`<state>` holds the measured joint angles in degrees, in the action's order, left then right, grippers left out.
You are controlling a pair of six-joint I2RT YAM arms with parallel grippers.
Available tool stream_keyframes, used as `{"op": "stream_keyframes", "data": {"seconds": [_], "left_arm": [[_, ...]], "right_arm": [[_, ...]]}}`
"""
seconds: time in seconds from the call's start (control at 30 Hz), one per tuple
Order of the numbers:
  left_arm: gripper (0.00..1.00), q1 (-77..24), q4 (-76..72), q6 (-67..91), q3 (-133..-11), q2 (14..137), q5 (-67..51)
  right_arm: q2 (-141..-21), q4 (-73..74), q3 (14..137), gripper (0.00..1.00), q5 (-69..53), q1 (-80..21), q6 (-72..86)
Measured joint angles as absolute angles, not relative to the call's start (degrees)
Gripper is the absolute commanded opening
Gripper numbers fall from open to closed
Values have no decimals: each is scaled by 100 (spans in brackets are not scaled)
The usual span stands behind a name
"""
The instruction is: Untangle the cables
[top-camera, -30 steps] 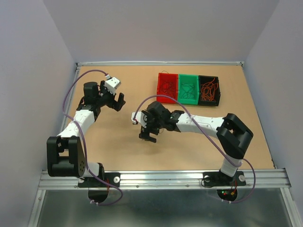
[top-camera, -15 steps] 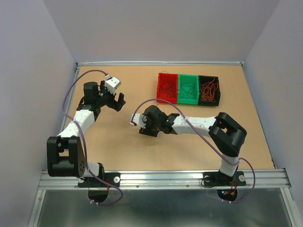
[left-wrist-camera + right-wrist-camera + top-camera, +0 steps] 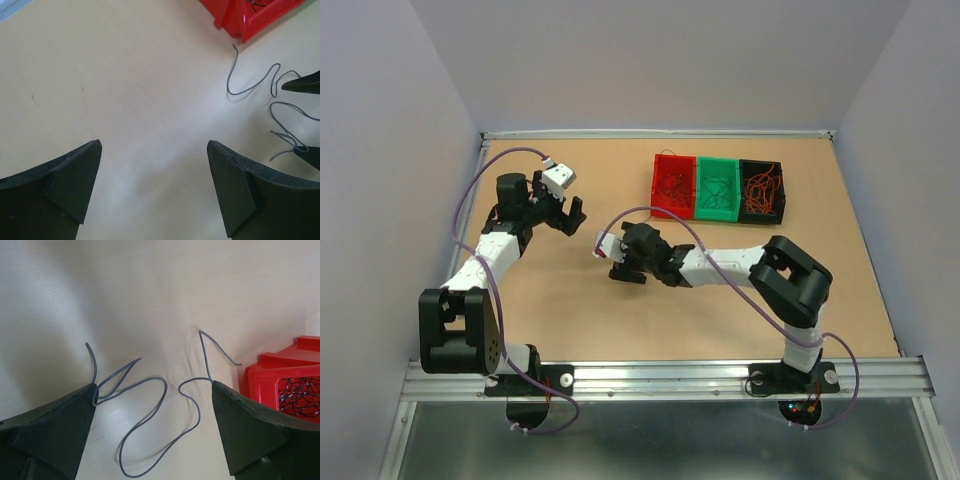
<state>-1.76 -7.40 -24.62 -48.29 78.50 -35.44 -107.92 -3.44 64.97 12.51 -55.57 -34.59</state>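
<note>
A thin dark grey cable (image 3: 150, 405) lies in loose curls on the wooden table. My right gripper (image 3: 154, 386) is open and low over it. One looped end touches the left fingertip (image 3: 75, 415) and a bend touches the right fingertip (image 3: 240, 420). The same cable (image 3: 250, 87) shows in the left wrist view, with the right gripper's fingertips (image 3: 305, 82) beside it. My left gripper (image 3: 154, 144) is open and empty above bare table. In the top view the right gripper (image 3: 620, 268) is mid-table and the left gripper (image 3: 567, 214) is to its left.
Three bins stand at the back right: a red bin (image 3: 673, 186), a green bin (image 3: 718, 188) and a black bin (image 3: 761, 190), each with thin curly wires inside. The red bin (image 3: 290, 380) is just behind my right gripper and also shows in the left wrist view (image 3: 250, 15).
My right gripper has moved toward the back and dropped lower to the table, with its elbow folding in. The left arm has not moved.
</note>
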Motion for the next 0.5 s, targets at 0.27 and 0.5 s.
{"op": "stream_keyframes", "data": {"seconds": [0.27,0.5], "left_arm": [[99,-176,-735,-2486,-4829,7850,-3599],[99,-176,-696,-2499,-4829,7859,-3621]], "right_arm": [[-11045,-696,6532,100,1299,-5275,-3398],[-11310,-548,6956,100,910,-4847,-3190]]}}
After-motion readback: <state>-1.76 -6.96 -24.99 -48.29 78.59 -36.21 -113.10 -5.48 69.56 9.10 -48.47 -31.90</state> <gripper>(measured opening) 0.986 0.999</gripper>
